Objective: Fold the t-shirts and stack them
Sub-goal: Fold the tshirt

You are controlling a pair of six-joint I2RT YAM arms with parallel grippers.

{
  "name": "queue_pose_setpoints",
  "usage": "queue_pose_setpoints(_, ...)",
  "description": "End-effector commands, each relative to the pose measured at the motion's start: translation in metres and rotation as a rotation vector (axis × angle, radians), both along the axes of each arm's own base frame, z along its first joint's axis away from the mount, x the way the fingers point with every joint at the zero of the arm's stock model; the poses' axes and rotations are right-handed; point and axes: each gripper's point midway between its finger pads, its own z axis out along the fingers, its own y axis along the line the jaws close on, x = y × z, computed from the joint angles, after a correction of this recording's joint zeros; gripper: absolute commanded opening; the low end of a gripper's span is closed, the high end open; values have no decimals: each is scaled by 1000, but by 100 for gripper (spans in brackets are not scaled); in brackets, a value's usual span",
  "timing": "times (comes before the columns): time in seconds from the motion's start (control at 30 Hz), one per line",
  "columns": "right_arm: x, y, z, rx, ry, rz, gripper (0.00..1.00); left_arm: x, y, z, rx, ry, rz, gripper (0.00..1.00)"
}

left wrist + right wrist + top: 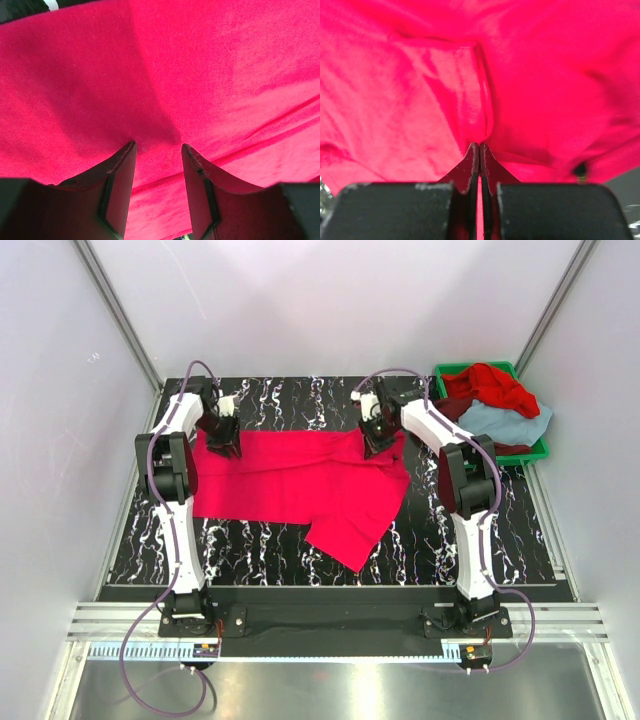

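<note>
A crimson-pink t-shirt lies spread flat on the black marbled table, one sleeve pointing toward the near edge. My left gripper stands at the shirt's far left edge. In the left wrist view it is open, both fingertips pressed onto the cloth. My right gripper stands at the far right edge of the shirt. In the right wrist view it is shut on a pinched fold of the cloth.
A green bin stands at the back right. It holds a brighter red t-shirt, a light blue-grey one and a dark maroon one. White walls close in on both sides.
</note>
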Motion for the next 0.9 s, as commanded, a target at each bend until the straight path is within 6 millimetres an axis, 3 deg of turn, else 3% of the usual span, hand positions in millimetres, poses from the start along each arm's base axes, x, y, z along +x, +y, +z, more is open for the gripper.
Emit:
queue_pose_setpoints(0.0, -26, 16, 21, 41, 23, 31, 3, 6, -11, 10, -38, -31, -9, 47)
queue_pose_setpoints(0.17, -57, 25, 14, 59, 98, 60, 11, 2, -12, 9, -39, -24, -11, 47)
queue_pose_setpoints(0.27, -64, 26, 16, 64, 108, 63, 15, 2, -12, 10, -40, -25, -10, 47)
queue_pose_setpoints(0.47, -31, 30, 42, 65, -37, 70, 21, 3, -12, 10, -39, -26, -8, 47)
queue_pose_setpoints(0.63, -12, 38, 35, 67, -49, 69, 25, 4, -11, 11, -37, -29, -5, 47)
queue_pose_setpoints(0.87, 8, 46, 8, 63, -32, 67, 28, -2, -10, 15, -29, -27, -8, 47)
